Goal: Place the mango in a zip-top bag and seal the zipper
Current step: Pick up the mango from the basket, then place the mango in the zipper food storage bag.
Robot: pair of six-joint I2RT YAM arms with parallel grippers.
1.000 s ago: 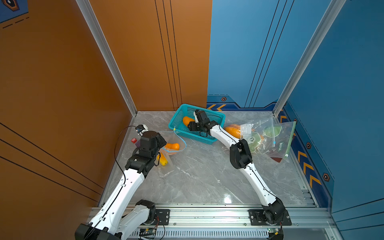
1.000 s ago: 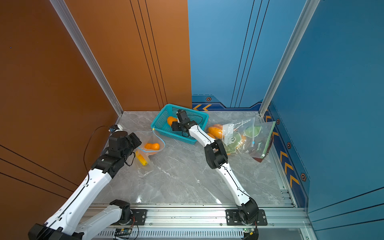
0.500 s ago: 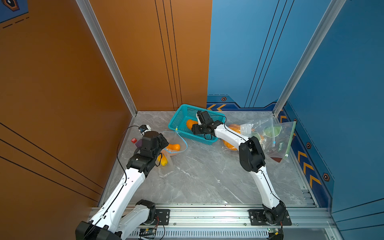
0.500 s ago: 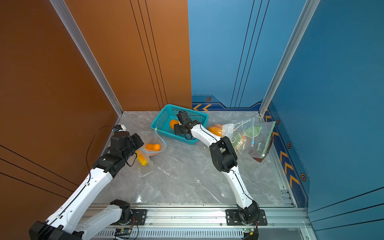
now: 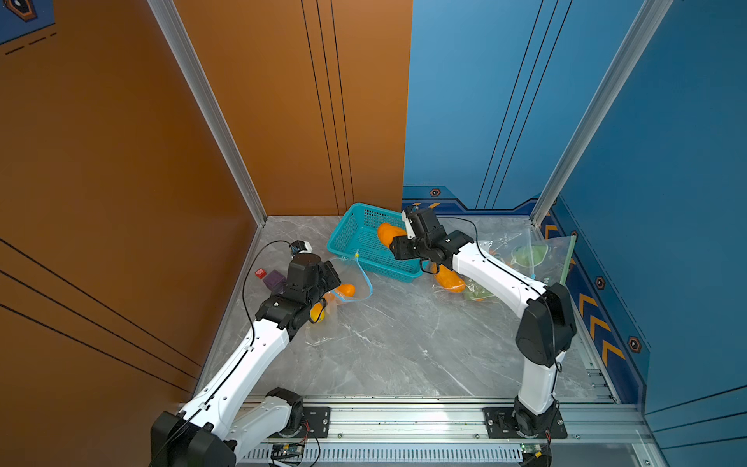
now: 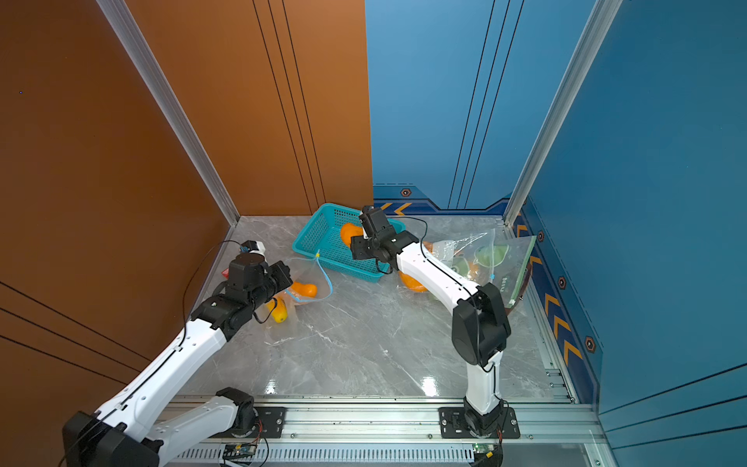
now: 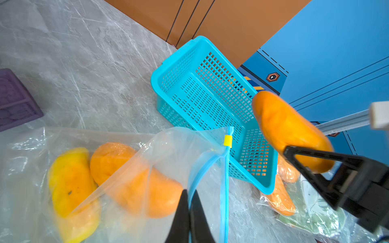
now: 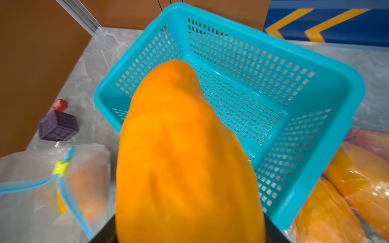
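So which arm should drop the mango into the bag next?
The right arm. The right fingers hold the mango over the basket, while the left fingers are pinched shut on the bag at its blue zipper edge, holding the mouth open.

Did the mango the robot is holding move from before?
Yes. The mango, gripped by the right tool, has shifted across the basket toward its end nearer the blue wall.

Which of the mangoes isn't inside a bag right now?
The orange mango held by the right gripper over the teal basket; the rest lie inside clear bags.
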